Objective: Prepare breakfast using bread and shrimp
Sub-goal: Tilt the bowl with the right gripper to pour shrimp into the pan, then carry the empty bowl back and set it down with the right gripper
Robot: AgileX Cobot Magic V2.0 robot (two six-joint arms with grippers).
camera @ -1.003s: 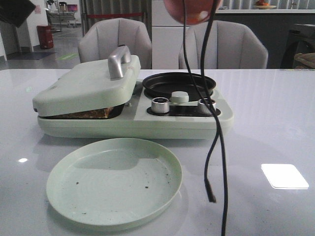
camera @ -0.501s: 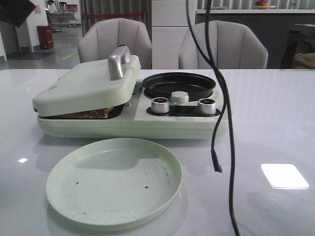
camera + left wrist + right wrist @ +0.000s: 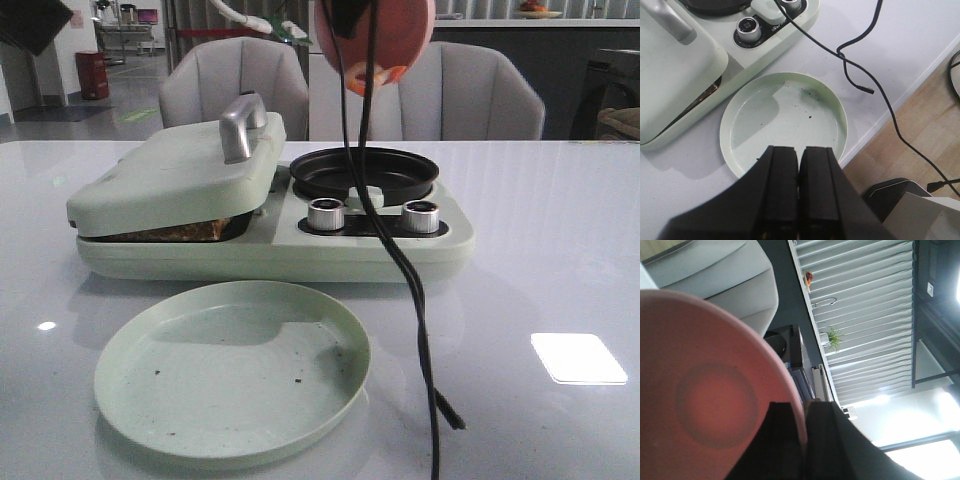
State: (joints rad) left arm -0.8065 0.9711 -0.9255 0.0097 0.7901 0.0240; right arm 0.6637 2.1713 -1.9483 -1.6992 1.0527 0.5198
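Overhead, right pincer (image 3: 802, 440) grips pink bowl (image 3: 385, 40); bread (image 3: 180, 232) far below under lid (image 3: 175, 170)

Two grey chairs (image 3: 235, 85), wood floor (image 3: 920, 130)

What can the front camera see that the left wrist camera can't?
Only the front view shows the pink bowl held up high above the black pan, plus the two gray chairs behind the table.

Only the left wrist view shows the left gripper, its fingers nearly closed, and the wooden floor past the table's edge.

Both show the pale green plate, the green cooker with its lid nearly shut over something browned, the silver knobs and the dangling black cable.
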